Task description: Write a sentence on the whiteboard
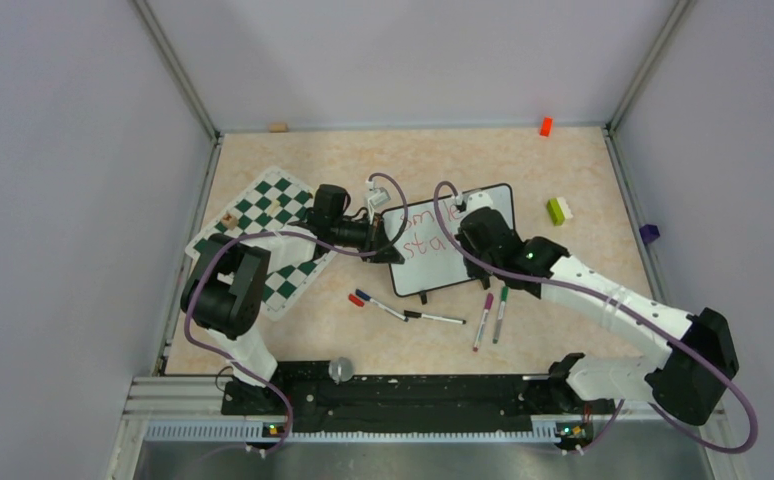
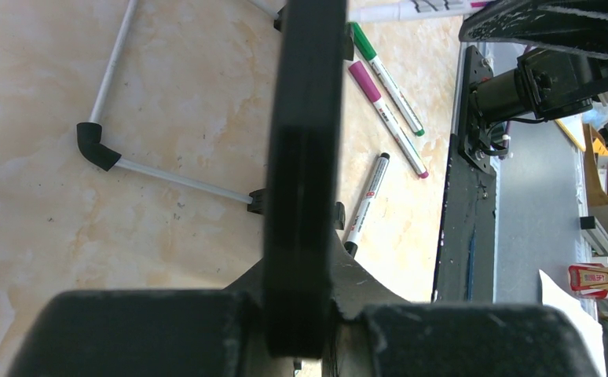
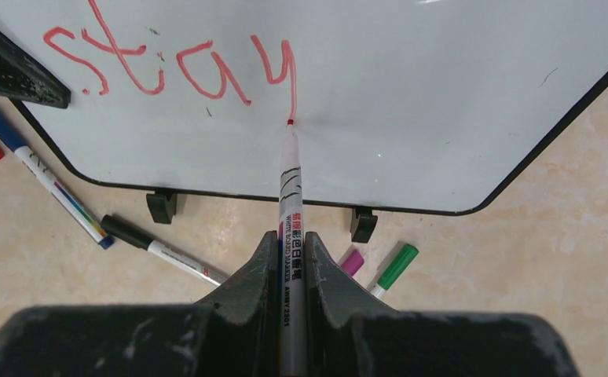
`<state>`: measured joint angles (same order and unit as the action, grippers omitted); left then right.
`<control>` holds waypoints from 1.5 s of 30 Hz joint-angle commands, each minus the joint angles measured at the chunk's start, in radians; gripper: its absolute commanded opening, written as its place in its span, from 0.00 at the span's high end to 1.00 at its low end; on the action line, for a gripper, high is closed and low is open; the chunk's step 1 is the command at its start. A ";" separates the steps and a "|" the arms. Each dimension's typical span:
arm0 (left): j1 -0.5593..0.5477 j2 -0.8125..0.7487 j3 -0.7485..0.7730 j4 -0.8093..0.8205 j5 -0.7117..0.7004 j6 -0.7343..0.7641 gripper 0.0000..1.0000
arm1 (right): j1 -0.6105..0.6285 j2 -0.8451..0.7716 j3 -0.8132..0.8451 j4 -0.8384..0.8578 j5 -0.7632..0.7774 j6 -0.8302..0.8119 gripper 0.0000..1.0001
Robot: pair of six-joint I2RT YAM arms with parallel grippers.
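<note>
The whiteboard (image 1: pixel 463 262) stands tilted on the table, and red lettering (image 1: pixel 425 243) shows on it in two lines. The right arm hides part of the upper line. In the right wrist view the lower line (image 3: pixel 167 67) reads "stay". My right gripper (image 3: pixel 291 239) is shut on a red marker (image 3: pixel 291 196). The marker's tip touches the whiteboard (image 3: pixel 442 94) at the foot of the "y". My left gripper (image 2: pixel 301 271) is shut on the board's black left edge (image 2: pixel 305 141), which I see edge-on between the fingers.
Loose markers lie in front of the board: blue, black (image 1: pixel 433 318), purple (image 1: pixel 484 320) and green (image 1: pixel 500 313). A checkered chess mat (image 1: pixel 273 235) lies to the left. Small blocks sit at the right: green-and-white (image 1: pixel 559 210), orange (image 1: pixel 545 126), purple (image 1: pixel 648 233).
</note>
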<state>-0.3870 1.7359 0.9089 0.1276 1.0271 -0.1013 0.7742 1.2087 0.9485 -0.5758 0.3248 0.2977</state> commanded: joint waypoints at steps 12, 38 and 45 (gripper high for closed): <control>-0.003 -0.022 0.007 -0.049 -0.113 0.034 1.00 | -0.015 -0.065 0.066 0.094 -0.108 -0.005 1.00; -0.002 -0.013 0.008 -0.050 -0.120 0.025 1.00 | -0.167 -0.126 0.036 0.093 -0.090 0.017 1.00; 0.010 -0.017 0.010 -0.083 -0.149 0.034 1.00 | -0.184 -0.137 0.015 0.117 -0.159 0.027 1.00</control>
<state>-0.3866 1.7359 0.9100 0.1230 1.0237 -0.0978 0.6048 1.0878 0.9573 -0.5117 0.2306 0.3111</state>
